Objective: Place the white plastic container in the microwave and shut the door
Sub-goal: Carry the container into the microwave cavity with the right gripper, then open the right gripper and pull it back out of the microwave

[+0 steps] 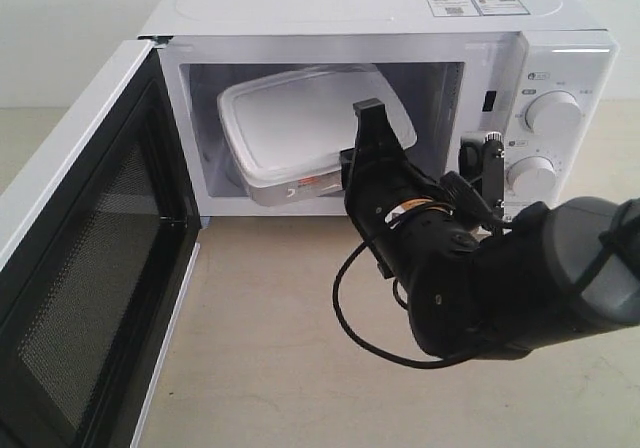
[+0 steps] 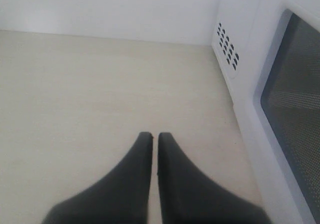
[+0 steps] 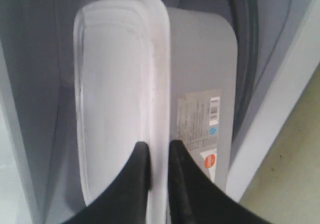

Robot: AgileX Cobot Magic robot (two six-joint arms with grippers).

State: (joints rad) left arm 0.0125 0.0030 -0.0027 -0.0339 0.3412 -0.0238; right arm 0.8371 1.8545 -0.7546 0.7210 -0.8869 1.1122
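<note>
The white microwave [image 1: 560, 53] stands at the back with its door [image 1: 90, 268] swung wide open to the left, mesh inner side showing. The white plastic container [image 1: 300, 128] is tilted inside the cavity, its front rim near the opening. My right gripper [image 3: 159, 149] is shut on the container's [image 3: 120, 84] lid rim, one finger on the lid, the other on the labelled side. The right arm [image 1: 480, 268] reaches in from the lower right. My left gripper [image 2: 151, 136] is shut on nothing, hovering over the table beside the microwave's vented side [image 2: 227, 49].
The open door [image 2: 295, 104] takes up the left front of the table [image 1: 280, 318]. Two round dials [image 1: 550, 113] sit on the microwave's right panel, close behind the right arm's wrist. A black cable [image 1: 350, 308] loops under the right arm.
</note>
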